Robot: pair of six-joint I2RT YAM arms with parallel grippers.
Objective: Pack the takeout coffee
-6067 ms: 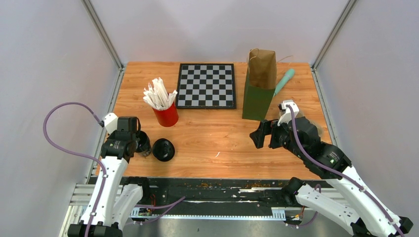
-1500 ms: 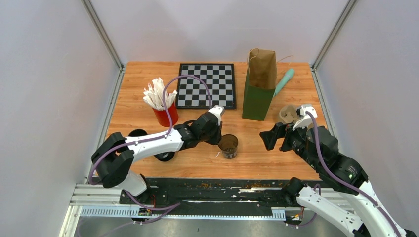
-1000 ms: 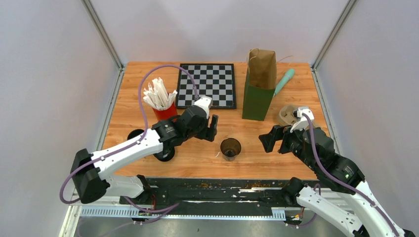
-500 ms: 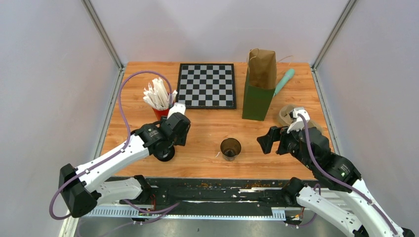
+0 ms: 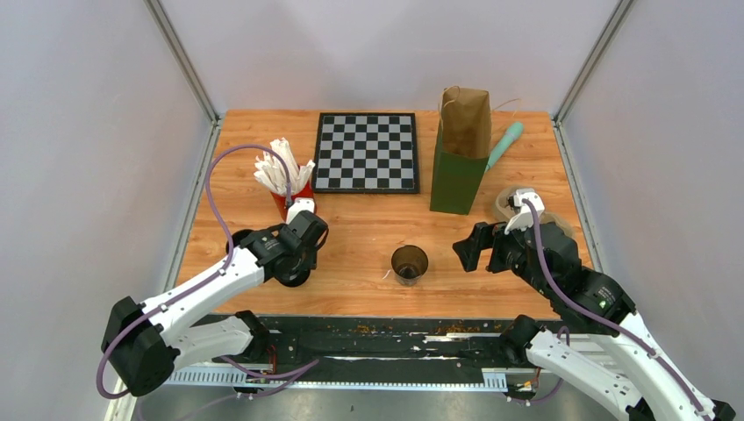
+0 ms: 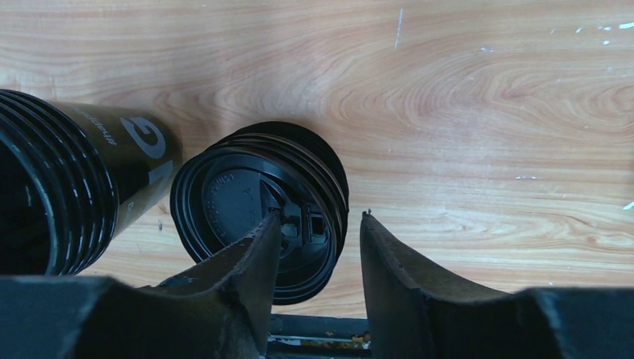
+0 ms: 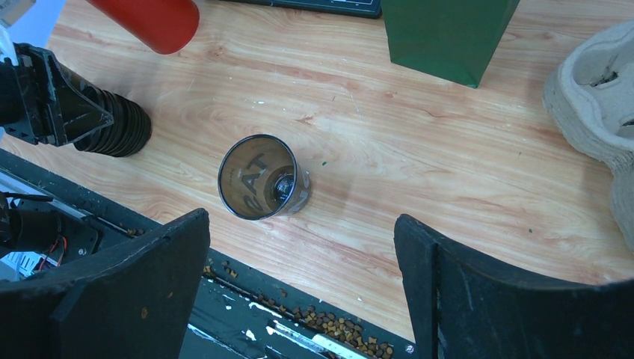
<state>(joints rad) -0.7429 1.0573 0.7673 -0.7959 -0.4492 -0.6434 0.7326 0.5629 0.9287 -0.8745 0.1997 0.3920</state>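
Woodgrain table [image 5: 368, 230]; L gripper [image 6: 320, 218] part-spread astride rim of ribbed round black lids [image 6: 235, 196]; R gripper [image 7: 301, 221] spread wide.

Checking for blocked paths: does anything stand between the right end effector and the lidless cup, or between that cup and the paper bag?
Nothing visible does. Only bare table lies between the right end effector and the cup, and between the cup and the bag.

Lidless cup [image 7: 263, 178] on table [image 7: 419, 149]
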